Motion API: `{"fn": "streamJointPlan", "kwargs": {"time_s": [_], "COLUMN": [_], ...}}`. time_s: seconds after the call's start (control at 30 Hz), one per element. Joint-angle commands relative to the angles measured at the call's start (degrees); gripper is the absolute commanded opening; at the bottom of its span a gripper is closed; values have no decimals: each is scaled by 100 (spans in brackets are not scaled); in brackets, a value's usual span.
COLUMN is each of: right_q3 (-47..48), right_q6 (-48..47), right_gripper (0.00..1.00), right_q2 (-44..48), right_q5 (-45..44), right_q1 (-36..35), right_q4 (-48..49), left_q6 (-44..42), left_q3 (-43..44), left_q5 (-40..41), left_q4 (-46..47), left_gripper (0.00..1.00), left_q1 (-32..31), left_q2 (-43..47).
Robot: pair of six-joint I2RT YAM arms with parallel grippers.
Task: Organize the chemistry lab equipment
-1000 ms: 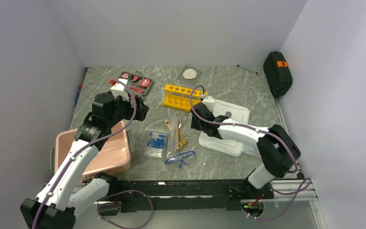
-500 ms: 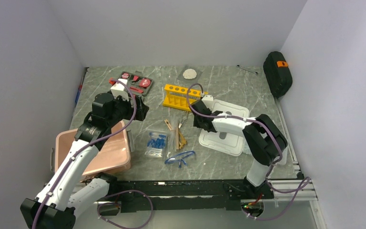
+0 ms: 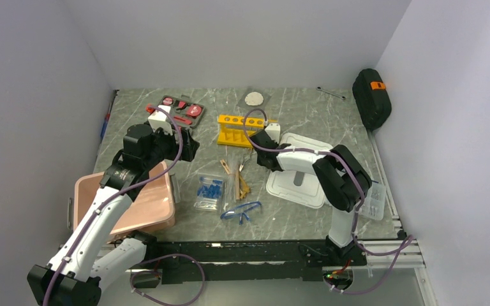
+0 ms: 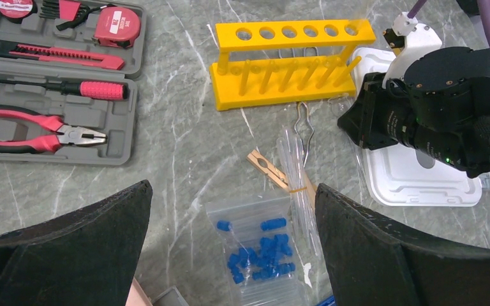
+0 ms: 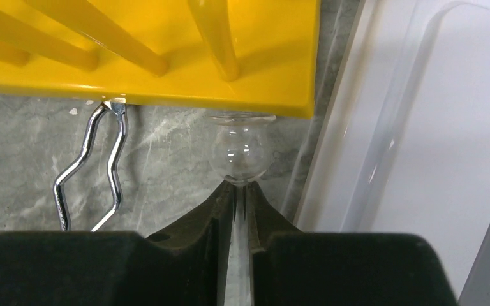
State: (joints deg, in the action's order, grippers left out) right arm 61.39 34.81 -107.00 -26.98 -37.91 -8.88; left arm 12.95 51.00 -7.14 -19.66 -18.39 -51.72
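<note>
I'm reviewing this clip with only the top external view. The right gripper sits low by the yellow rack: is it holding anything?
Observer: Yes. In the right wrist view the right gripper is pinched on a clear glass tube, whose far end reaches the yellow rack at its base.
Operator: Anything beside it?
Observer: A bent metal wire clip lies next to the tube, its tip also at the rack's base.
Operator: And the left gripper?
Observer: The left wrist view shows it wide open and empty above the bag of blue-capped tubes.

Walls [image 3: 242,38]: I see plain pale grey ones, behind and either side of the right gripper [image 3: 258,145].
Table [image 3: 306,108]: grey marbled, under it.
Light: soft, even.
</note>
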Motion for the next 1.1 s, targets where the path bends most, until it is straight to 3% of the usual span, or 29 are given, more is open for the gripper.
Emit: {"fn": "streamJointPlan", "kwargs": {"time_s": [0.0,0.17,0.5,0.7,0.93,1.07], "right_q3": [73,-106,-728,-871,-599,-488], "right_q6": [-53,-33,-558,-1082,-1747,-2106], "right_gripper": [11,0,0,0,0,0], "right_q2": [-130,278,1543,2425,2990,2865], "right_q5": [-177,-28,660,812,942,1347], "right_q1": [21,16,-217,-624,-1402,-1873], "right_q4": [24,237,1299,1775,2753,3786], "left_q6": [8,53,64,-374,-341,-310], "left_q3": [59,52,67,166,155,236], "left_q5": [64,62,64,1430,1761,2434], "left_q4": [89,89,70,-185,-213,-345], "left_gripper": [99,99,99,99,99,99], "left_q1": [20,20,11,18,938,1369], "left_q2": [13,22,126,477,765,824]}}
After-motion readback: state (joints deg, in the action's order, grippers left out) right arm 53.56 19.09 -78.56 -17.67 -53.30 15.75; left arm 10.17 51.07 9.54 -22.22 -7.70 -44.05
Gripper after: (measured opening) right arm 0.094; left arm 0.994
